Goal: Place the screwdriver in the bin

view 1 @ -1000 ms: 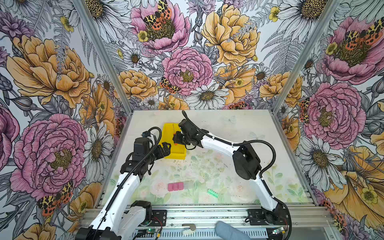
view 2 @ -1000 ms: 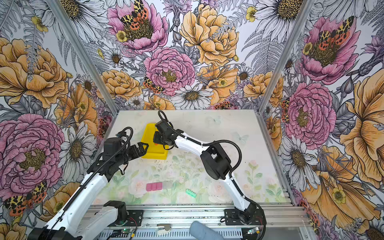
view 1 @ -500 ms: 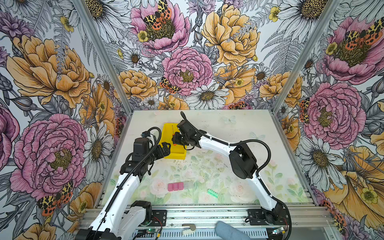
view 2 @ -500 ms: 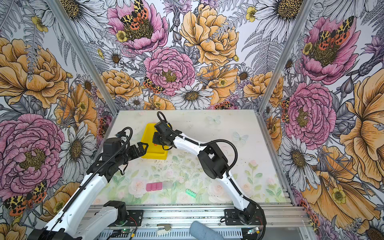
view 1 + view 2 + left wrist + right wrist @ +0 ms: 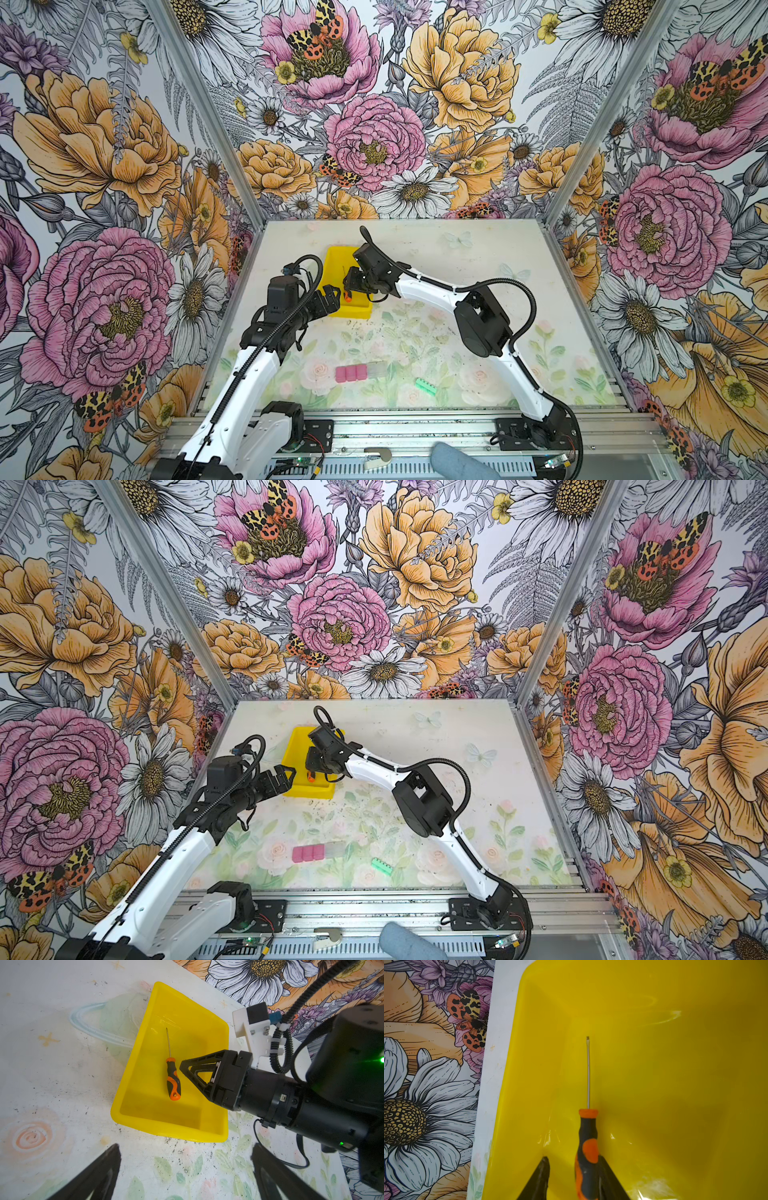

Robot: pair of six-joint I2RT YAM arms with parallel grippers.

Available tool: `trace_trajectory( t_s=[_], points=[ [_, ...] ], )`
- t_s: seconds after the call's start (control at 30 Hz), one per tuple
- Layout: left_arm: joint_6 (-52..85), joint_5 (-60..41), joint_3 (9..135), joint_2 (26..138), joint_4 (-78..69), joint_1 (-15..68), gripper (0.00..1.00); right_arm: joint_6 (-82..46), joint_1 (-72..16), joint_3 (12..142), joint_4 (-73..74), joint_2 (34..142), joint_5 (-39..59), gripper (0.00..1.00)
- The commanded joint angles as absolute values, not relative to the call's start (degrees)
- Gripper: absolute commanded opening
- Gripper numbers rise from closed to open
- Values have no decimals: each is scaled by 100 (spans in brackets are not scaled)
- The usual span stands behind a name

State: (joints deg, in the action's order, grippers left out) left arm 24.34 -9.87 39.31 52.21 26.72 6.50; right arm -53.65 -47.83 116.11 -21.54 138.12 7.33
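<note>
The slim orange-and-black screwdriver (image 5: 586,1147), with its thin silver shaft, lies flat inside the yellow bin (image 5: 133,1076). Its handle sits between the right gripper's (image 5: 572,1159) parted jaws, perhaps touching one. The left gripper (image 5: 186,1148) gapes wide nearby.

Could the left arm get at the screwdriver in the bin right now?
Probably not cleanly. The screwdriver lies flat in the bin, but the right claw hangs right at its handle. The left claw, open by the bin's rim, would likely bump it.

A robot lab cell: floral-printed walls (image 5: 374,124) box a tabletop (image 5: 478,257), arms (image 5: 249,374) bolted to aluminium rails (image 5: 415,428).
</note>
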Motion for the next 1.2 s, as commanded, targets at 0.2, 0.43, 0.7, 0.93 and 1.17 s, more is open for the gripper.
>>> trace_trajectory(
  t_s=[0.2,0.43,0.7,0.93,1.17],
  points=[
    [2540,-858,3864,5142,2653,633,99,-5166,-4843,12061,-2096,13712,560,45],
    [2487,-842,3919,5207,2668,631,99,-4802,-4848,12134,-2092,13434,510,55],
    [2545,-355,4001,5247,2711,543,99,-4131,-4577,10926,-2104,12051,163,74],
    [2733,962,4061,5375,2562,527,99,-3222,-4216,8882,-2144,10191,-775,87],
    [1853,1544,3543,5406,1254,509,99,-2885,-3606,6854,-2129,8341,-2223,100]
  ],
)
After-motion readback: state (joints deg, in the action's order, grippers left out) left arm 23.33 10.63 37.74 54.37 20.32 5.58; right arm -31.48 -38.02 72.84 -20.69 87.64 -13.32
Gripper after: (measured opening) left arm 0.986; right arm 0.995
